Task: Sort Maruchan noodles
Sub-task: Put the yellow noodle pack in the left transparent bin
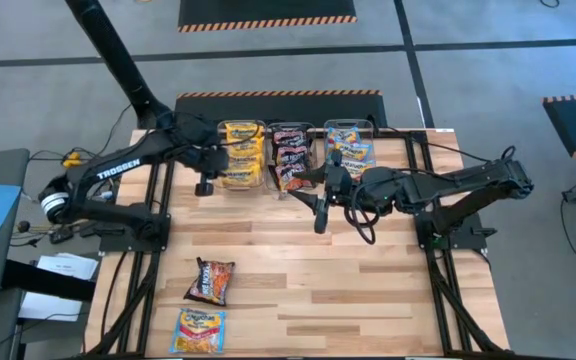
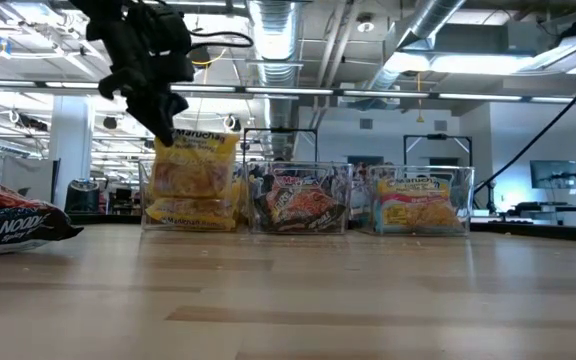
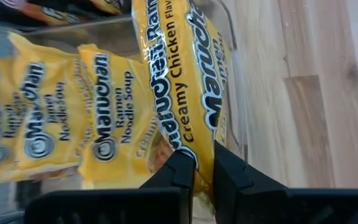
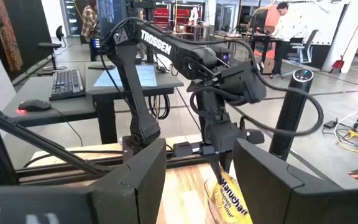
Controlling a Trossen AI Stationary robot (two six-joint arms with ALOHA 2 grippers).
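A blue-orange packet lies nearest on the table. The left gripper is closed on a yellow packet, holding it over the yellow bin. The right gripper waits with its fingers wide apart and empty, near the middle bin.

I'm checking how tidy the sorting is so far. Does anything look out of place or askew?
Two packets lie loose near the table's front-left corner, away from the bins: a dark packet and a blue-orange packet. The left gripper holds a yellow packet on end over the yellow bin.
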